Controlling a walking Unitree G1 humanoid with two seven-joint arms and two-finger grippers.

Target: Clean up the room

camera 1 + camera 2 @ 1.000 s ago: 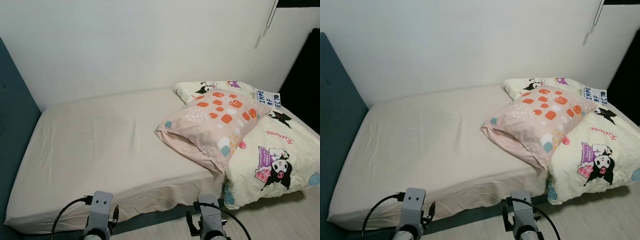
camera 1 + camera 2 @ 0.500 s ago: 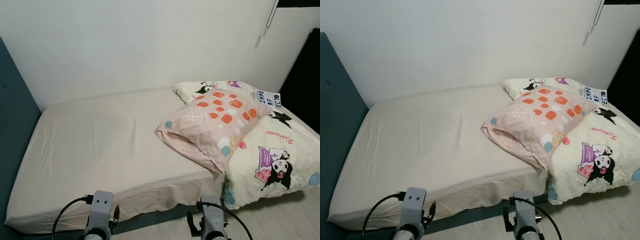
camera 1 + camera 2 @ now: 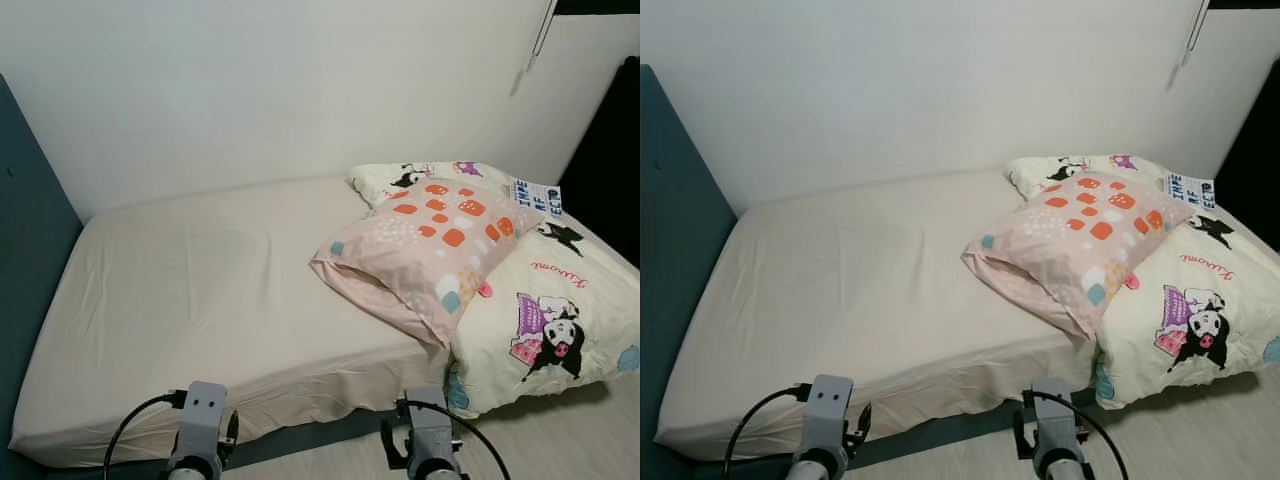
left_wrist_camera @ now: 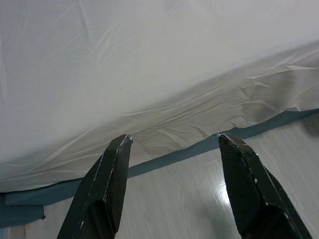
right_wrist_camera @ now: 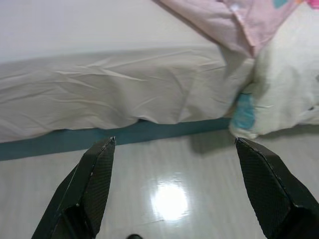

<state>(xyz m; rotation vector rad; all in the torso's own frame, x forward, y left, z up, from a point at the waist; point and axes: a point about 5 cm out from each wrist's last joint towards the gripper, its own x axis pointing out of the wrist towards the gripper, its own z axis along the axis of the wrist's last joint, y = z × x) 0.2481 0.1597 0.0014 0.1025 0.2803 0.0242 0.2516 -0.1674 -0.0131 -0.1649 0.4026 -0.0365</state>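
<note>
A bed (image 3: 200, 290) with a pale cream sheet stands before me against the white wall. A pink pillow (image 3: 425, 250) with orange and white patches leans on a cream cartoon-print duvet (image 3: 545, 320) bunched at the bed's right end, partly hanging over the edge. A second cartoon pillow (image 3: 410, 178) lies behind it. Both arms are low at the frame's lower edge. My left gripper (image 4: 172, 149) is open over the bed's front edge and the floor. My right gripper (image 5: 174, 149) is open, facing the bed side and the duvet corner (image 5: 249, 112).
A dark teal headboard (image 3: 25, 220) rises at the left. The bed base is teal (image 5: 124, 134) above a glossy pale wood floor (image 5: 169, 199). A dark doorway or cabinet (image 3: 615, 150) is at the far right. A cord (image 3: 540, 35) hangs on the wall.
The view has not shifted; the right wrist sits a little more to the right. Bedding has not moved.
</note>
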